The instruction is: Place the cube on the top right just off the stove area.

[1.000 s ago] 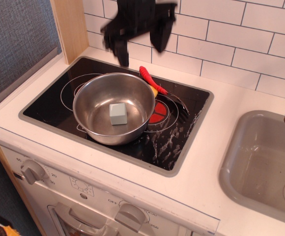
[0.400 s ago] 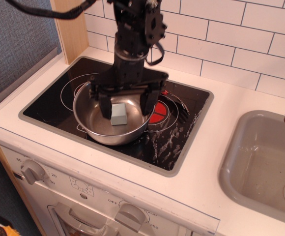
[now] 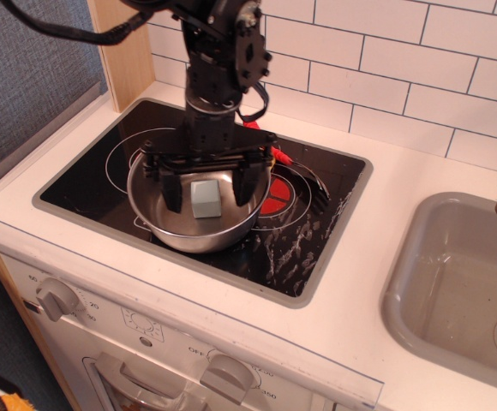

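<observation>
The steel pot [image 3: 199, 224] on the stove area [image 3: 308, 224] holds the cube [image 3: 205, 199]. The pincer [image 3: 206, 189] is spread wide, its fingers flanking the cube, not touching it.

all-black arm [image 3: 217, 64] — boxy wrist, looping black cables — ending in a two-fingered pincer [image 3: 208, 184].

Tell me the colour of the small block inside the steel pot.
Pale grey-blue: the small matte block shows best in the observation.image view, the only one.
</observation>
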You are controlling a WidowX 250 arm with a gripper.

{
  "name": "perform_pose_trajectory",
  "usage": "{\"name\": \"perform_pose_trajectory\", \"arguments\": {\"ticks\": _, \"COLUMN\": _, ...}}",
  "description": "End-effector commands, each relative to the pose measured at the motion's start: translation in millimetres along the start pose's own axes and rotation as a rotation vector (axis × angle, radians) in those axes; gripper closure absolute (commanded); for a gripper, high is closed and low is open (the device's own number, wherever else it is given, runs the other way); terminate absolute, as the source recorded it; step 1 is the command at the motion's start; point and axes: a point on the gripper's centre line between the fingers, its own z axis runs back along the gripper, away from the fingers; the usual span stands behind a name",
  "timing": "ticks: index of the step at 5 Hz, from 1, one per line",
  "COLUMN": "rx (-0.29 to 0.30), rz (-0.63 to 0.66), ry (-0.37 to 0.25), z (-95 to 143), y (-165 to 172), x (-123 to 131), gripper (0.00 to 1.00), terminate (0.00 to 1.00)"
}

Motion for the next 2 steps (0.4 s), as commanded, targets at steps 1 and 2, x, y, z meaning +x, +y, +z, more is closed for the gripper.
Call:
{"name": "perform_pose_trajectory", "arguments": {"ticks": 1, "rx": -0.056, "rz": 0.019, "ry": -0.023, "z": -20.3, "y": 6.8, "x": 22.7, "gripper": 0.0, "terminate": 0.0}}
{"name": "perform_pose_trajectory", "arguments": {"ticks": 2, "rx": -0.05, "rz": 0.017, "ry": -0.029, "z": -30.6, "y": 4.6, "x": 22.7, "gripper": 1.0, "terminate": 0.0}}
